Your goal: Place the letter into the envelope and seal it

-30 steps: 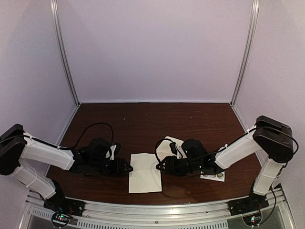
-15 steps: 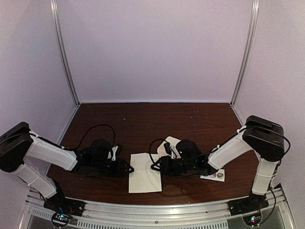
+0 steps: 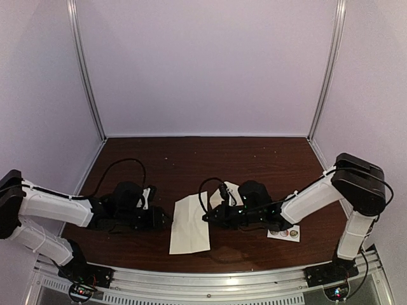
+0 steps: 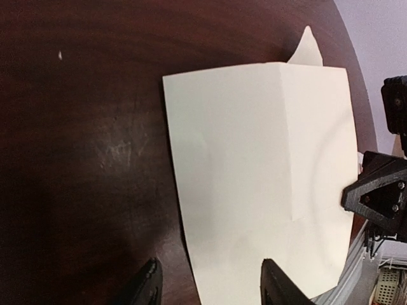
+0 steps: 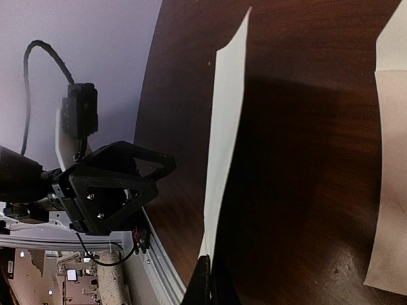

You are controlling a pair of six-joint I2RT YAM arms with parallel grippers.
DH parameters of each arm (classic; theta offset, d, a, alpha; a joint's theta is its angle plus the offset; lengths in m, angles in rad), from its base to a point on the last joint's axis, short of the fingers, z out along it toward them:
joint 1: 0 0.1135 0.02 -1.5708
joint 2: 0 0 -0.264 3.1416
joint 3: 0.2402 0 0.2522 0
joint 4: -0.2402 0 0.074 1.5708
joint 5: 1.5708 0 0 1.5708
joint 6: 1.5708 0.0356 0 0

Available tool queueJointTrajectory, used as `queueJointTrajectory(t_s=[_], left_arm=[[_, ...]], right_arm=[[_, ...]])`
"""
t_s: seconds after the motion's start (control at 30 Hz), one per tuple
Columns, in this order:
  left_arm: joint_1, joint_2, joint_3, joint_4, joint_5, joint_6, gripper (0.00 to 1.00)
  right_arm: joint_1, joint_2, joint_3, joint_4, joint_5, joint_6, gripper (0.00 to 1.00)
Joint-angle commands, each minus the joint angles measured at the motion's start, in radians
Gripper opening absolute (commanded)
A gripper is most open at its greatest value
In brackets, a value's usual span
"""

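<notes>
The letter (image 3: 189, 223) is a pale creased sheet lying between my two arms near the table's front. In the right wrist view the letter (image 5: 226, 127) shows edge-on, its right edge raised off the wood. My right gripper (image 5: 206, 279) is shut on that edge. My left gripper (image 4: 210, 289) is open and low, its fingers straddling the letter's (image 4: 261, 178) left edge. The envelope (image 5: 391, 159), pale tan, lies just behind the right gripper (image 3: 208, 216). Its pointed flap tip (image 4: 308, 51) peeks past the sheet. The right arm mostly hides it from above.
A small white strip with round stickers (image 3: 284, 233) lies in front of the right forearm. The aluminium rail (image 3: 210, 279) runs along the table's front edge. Pale enclosure walls (image 3: 203, 70) stand at the back and sides.
My right gripper has closed on the letter's right edge and lifted it slightly. The sheet now sits skewed. My left gripper has stayed open at the left edge.
</notes>
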Motion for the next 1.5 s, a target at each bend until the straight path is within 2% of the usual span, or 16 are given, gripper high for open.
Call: queueJointTrajectory(t_s=[0.0,0.1,0.17,0.27,0.4,0.53,0.67,0.83,1.3,1.47], left_arm=[[0.007,-0.169,0.122,-0.197,-0.221,0.168,0.57],[0.008,-0.259,0.236,-0.265,-0.300,0.354,0.62],[0.007,-0.288,0.331,-0.261,-0.298,0.512,0.65],[0.007,-0.275,0.457,-0.243,-0.179,0.761,0.68],[0.000,-0.186,0.607,-0.236,0.050,0.991,0.70],[-0.050,-0.062,0.677,-0.236,0.080,1.171,0.71],[-0.098,-0.012,0.640,-0.139,0.035,1.225,0.71],[-0.116,-0.041,0.536,0.000,0.006,1.250,0.73],[-0.153,0.045,0.532,-0.043,0.099,1.260,0.78],[-0.167,0.070,0.537,-0.067,0.087,1.270,0.78]], right_arm=[[-0.039,-0.159,-0.003,-0.039,0.008,-0.057,0.00],[-0.082,-0.276,0.014,-0.189,0.047,-0.143,0.00],[-0.123,-0.343,0.033,-0.287,0.071,-0.214,0.00],[-0.171,-0.413,0.080,-0.422,0.064,-0.300,0.00],[-0.205,-0.451,0.158,-0.532,0.014,-0.392,0.00],[-0.207,-0.459,0.225,-0.587,-0.059,-0.442,0.00],[-0.209,-0.479,0.233,-0.591,-0.118,-0.451,0.00],[-0.208,-0.482,0.239,-0.606,-0.183,-0.461,0.00],[-0.209,-0.446,0.232,-0.496,-0.321,-0.392,0.00],[-0.209,-0.442,0.227,-0.457,-0.352,-0.365,0.00]])
